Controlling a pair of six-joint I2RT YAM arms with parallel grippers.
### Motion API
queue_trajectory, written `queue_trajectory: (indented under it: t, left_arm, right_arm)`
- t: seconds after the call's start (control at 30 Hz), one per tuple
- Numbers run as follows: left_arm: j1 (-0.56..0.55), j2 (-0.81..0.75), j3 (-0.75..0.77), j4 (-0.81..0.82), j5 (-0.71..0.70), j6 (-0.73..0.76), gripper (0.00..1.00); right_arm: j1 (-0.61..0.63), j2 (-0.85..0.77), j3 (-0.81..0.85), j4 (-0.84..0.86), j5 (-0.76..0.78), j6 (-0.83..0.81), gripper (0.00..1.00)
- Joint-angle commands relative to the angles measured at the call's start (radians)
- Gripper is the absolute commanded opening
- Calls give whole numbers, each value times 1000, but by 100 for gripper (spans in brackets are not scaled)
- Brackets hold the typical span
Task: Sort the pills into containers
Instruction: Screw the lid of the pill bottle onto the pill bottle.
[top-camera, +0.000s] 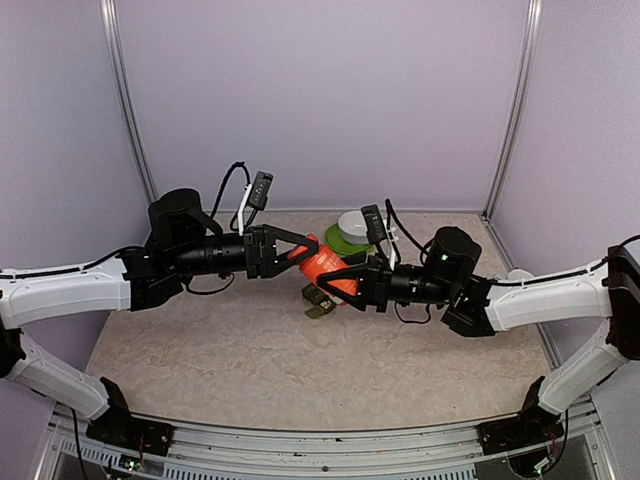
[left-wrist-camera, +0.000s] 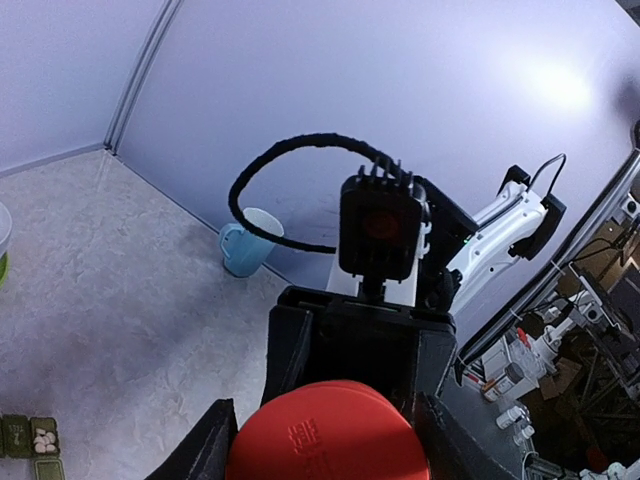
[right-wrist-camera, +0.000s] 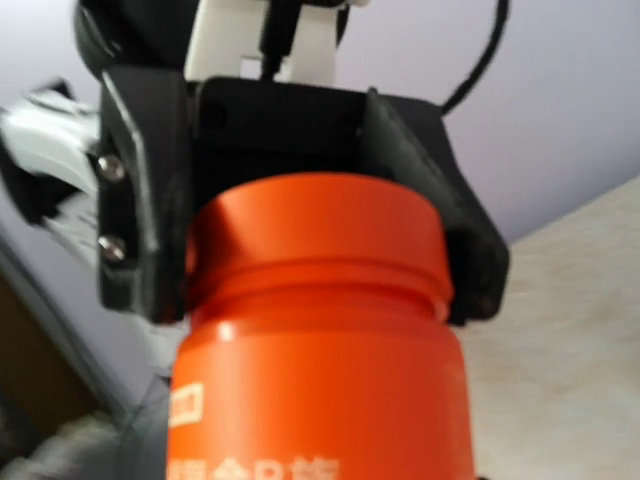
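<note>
Dark green plastic compartment strip (top-camera: 318, 300) lies on the mottled beige tabletop (top-camera: 250, 340), lilac walls (top-camera: 320, 100) around. Left claw (top-camera: 298, 252) and right claw (top-camera: 340, 282) clench the red plastic bottle (top-camera: 325, 265).

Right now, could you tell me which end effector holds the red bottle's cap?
The left end effector, closed on the cap; the right end effector grips the labelled body of the red bottle.

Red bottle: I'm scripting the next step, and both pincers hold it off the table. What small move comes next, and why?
Probably an opening of the left pincer to let go of the cap: it clamps the cap, while the right pincer grips the body of the red bottle, and the cap looks fully seated.
</note>
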Motion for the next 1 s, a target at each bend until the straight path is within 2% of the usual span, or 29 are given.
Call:
queue_trajectory:
  t: [0.0,0.1,0.17,0.23,0.27,0.3,0.5,0.63,0.83,0.97]
  left_arm:
    - [-31,-30,-22,92,79,53,49]
    - [-32,-30,-29,111,89,56,51]
    - [-28,-39,-30,102,67,50,59]
    - [-18,-64,-38,99,40,33,79]
    - [-14,-78,-46,93,15,16,93]
    - [-6,-94,-52,89,-5,4,98]
    - [11,-156,-52,-7,-172,-91,99]
    - [13,-116,13,-116,-196,-142,99]
    - [13,-65,87,-222,-222,-135,99]
    - [13,-9,199,-363,-212,-83,96]
  right_arm:
    - [-30,71,-21,309,-84,339,20]
    - [-41,116,-30,425,-130,441,20]
    - [-44,113,-35,423,-132,429,20]
    - [-45,82,-33,333,-106,350,20]
    - [-44,58,-29,269,-86,296,20]
    - [-44,25,-25,214,-65,244,20]
    - [-41,-66,20,-84,69,-67,20]
    - [-12,-71,65,-208,177,-294,20]
    - [20,-60,89,-294,289,-501,20]
    - [31,-76,92,-342,325,-584,20]
